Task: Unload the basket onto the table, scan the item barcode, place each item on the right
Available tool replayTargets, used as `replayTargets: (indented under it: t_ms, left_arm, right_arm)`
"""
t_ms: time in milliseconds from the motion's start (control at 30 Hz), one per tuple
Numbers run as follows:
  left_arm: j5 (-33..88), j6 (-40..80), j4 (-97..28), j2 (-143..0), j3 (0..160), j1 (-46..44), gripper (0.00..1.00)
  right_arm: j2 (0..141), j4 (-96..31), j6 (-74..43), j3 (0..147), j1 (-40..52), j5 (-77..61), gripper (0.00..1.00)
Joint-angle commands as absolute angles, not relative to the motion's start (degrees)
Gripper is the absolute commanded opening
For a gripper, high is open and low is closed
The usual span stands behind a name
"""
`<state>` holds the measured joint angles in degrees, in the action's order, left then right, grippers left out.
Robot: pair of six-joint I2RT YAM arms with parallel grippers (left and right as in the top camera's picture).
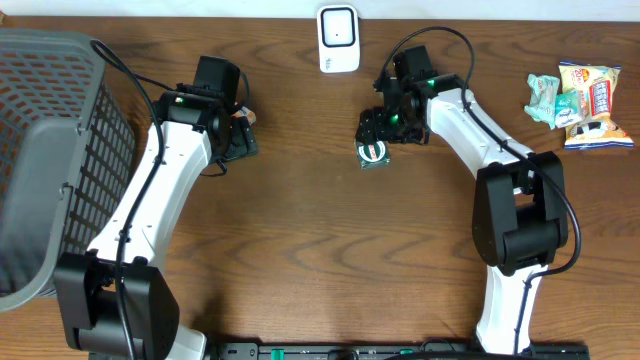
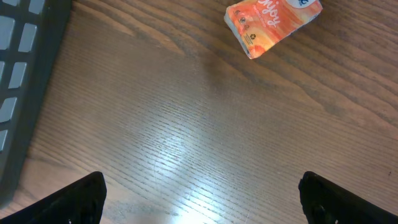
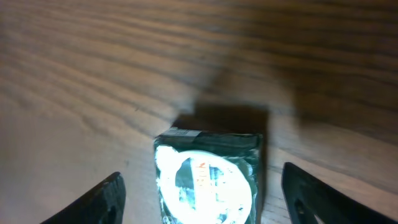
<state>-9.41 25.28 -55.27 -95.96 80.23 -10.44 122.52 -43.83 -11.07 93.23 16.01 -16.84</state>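
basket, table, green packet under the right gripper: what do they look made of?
Basket: grey moulded plastic, matte, judging by the open lattice walls and thick smooth rim.
Table: wood or wood-look laminate, the two can't be told apart. It shows grain lines and a soft sheen where light glares.
Green packet: probably glossy plastic film, since the face shines brightly. The view is blurred, so this is uncertain.

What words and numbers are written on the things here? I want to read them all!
Nothing here can be read for sure.
Orange packet: big white letters, turned and cut off at the picture's edge; small signs below them are too tiny.
Green packet: round white label with red marks, too blurred.
Snack packets: print too small.
White scanner: no readable text shows.
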Motion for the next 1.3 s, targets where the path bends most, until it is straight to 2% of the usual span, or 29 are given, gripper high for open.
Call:
replayTargets:
  t_ms: [0,133,200,300,333,367,633,700,867,1100,1200,1267]
  left_arm:
    - [-10.6,24.9,-55.4,-96.2,79.7,-10.3,0.98]
    - [-10.6,24.9,-55.4,-96.2,79.7,-10.3,0.98]
    - [-10.6,24.9,-55.4,-96.2,79.7,-10.3,0.98]
    - [-10.6,24.9,-55.4,-96.2,79.7,-10.3,0.98]
    - [-10.6,24.9,-55.4,-96.2,79.7,-10.3,0.98]
    - [-10.6,24.9,-55.4,-96.2,79.7,-10.3,0.98]
    - [-10.6,24.9,-55.4,-96.2,79.7,-10.3,0.98]
    - [-10.6,24.9,-55.4,-96.2,79.7,-10.3,0.98]
    - [-10.6,24.9,-55.4,-96.2,79.7,-10.3,0.98]
    - [-10.6,24.9,-55.4,-96.2,79.7,-10.3,0.98]
    - [-10.6,24.9,-55.4,-96.2,79.7,-10.3,0.98]
    - [-10.6,24.9,-55.4,-96.2,79.7,-10.3,0.98]
  right_arm:
    - [123.0,-43.4,-15.1,92.6,15.8,-13.6,0.71]
    - [123.1,-43.0,-20.4,91.7,16.0,-13.6,0.67]
    - [123.1,-43.0,-25.4,91.2,16.0,-13.6,0.7]
    - [123.1,-43.4,-31.4,91.0,16.3,-13.7,0.85]
    - [123.1,-43.7,-32.7,91.0,16.4,-14.0,0.95]
    - [123.1,-43.9,-33.7,91.0,16.4,-14.7,0.99]
    - [123.1,-44.1,-33.8,91.0,15.4,-30.3,0.99]
    - [123.1,-44.2,-34.0,91.0,15.0,-32.9,0.86]
    - [123.1,-47.6,-45.3,91.0,14.3,-32.6,0.95]
    - [123.1,-52.8,-59.4,91.0,14.0,-32.5,0.93]
    - [123.1,-55.8,-66.6,91.0,14.3,-32.4,0.99]
    - [123.1,-56.3,-70.2,91.0,14.5,-32.2,0.99]
